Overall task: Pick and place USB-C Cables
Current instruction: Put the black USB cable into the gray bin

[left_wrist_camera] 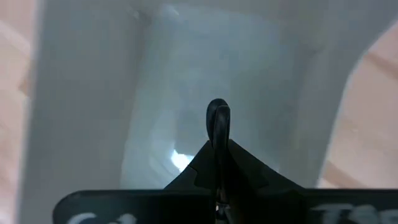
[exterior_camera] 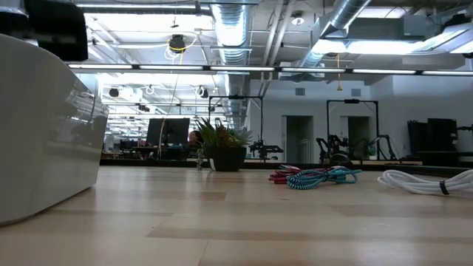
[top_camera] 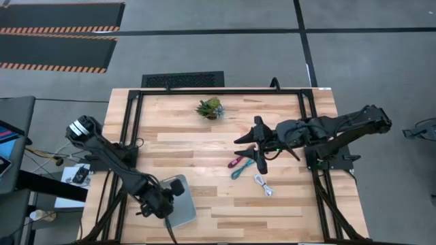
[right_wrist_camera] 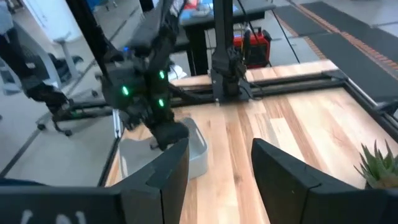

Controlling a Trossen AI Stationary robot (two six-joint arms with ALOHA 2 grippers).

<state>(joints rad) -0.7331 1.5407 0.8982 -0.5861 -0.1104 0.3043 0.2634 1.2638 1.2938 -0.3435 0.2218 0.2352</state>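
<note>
the right gripper hangs with fingers spread and empty above the table, beside the three usb-c cables; the magenta cable and teal cable touch, the white cable lies just apart; the left gripper is pinched closed, holding nothing, over the white tray; best to drop straight onto one coil's middle, straddling the bundle, clear of its neighbour.

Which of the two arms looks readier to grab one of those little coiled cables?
The right. Its tool hangs open high above the magenta-pink coiled cable and teal coiled cable. The left tool, fingers shut, sits over the pale grey plastic bin, far from them.
</note>
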